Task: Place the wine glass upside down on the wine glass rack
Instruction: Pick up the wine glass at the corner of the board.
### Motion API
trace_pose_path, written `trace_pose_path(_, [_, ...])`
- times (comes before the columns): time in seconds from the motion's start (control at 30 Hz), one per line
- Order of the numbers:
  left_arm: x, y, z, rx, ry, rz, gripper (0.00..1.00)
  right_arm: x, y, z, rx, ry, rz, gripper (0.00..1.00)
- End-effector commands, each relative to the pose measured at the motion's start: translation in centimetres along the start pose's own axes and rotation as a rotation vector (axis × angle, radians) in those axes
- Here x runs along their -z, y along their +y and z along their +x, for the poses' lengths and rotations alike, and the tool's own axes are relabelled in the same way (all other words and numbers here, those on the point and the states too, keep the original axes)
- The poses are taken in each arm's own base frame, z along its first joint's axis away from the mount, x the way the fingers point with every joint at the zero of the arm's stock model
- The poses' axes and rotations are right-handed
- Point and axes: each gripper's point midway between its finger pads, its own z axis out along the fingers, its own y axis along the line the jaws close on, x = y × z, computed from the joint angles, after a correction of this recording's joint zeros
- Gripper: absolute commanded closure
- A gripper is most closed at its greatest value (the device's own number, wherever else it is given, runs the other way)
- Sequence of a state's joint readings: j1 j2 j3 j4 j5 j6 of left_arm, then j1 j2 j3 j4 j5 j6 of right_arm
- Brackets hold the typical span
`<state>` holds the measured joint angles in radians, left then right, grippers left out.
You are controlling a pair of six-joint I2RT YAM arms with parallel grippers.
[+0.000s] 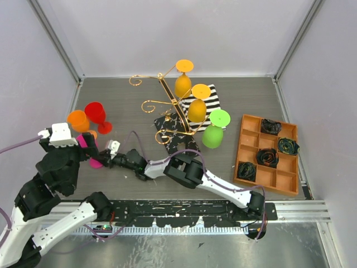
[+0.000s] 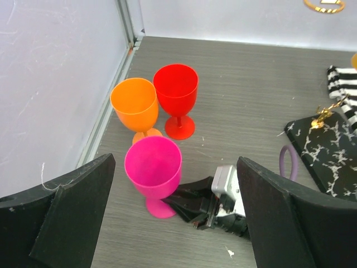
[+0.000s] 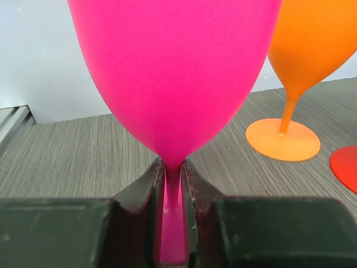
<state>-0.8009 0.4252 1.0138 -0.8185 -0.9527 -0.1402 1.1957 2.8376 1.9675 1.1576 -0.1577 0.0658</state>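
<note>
Right wrist view: the right claw (image 3: 173,176) is seen clamped on the thin stem of a pink wine glass (image 3: 175,72), which stands upright near the left edge of the counter (image 1: 111,95). The left claw (image 2: 178,218) is held above it with its jaws wide apart and nothing between them. An orange glass (image 2: 134,103) and a red glass (image 2: 175,89) stand just beside the pink one and could be knocked over if it is lifted at a slant. The gold wire rack (image 1: 165,89) stands well apart, at the counter's middle. Three glasses (image 1: 196,109) hang there, so a crowded arm could be struck. With so narrow a grip, the glass may swivel or slip once inverted.
</note>
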Motion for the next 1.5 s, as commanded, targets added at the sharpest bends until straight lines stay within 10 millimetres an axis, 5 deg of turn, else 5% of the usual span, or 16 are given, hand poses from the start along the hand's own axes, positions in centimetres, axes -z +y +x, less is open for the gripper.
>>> trace_pose_path(0.0, [1.0,0.5,-2.2,0.09,-0.043,0.035,0.02,-1.8,1.3,-10.9,0.08,-0.226,-0.006,0.99])
trace_pose_path(0.27, [1.7,0.8,-2.8,0.114,-0.053,0.065,0.02,-0.5,0.9,-13.6,0.099,-0.271,0.053,0.99])
trace_pose_path(0.87, [3.7,1.0,-5.0,0.242,-0.097,0.172,0.02,4.3,2.2,-14.0,0.15,-0.251,0.154,0.99])
trace_pose_path(0.97, [4.0,1.2,-4.9,0.259,-0.097,0.179,0.02,5.3,2.5,-13.3,0.159,-0.234,0.169,0.99])
trace_pose_path(1.07, [4.2,1.3,-5.0,0.273,-0.09,0.188,0.02,6.1,2.9,-15.1,0.164,-0.258,0.187,0.99])
trace_pose_path(1.47, [5.1,1.5,-4.3,0.331,-0.042,0.213,0.02,10.8,5.8,-16.5,0.219,-0.217,0.244,1.0])
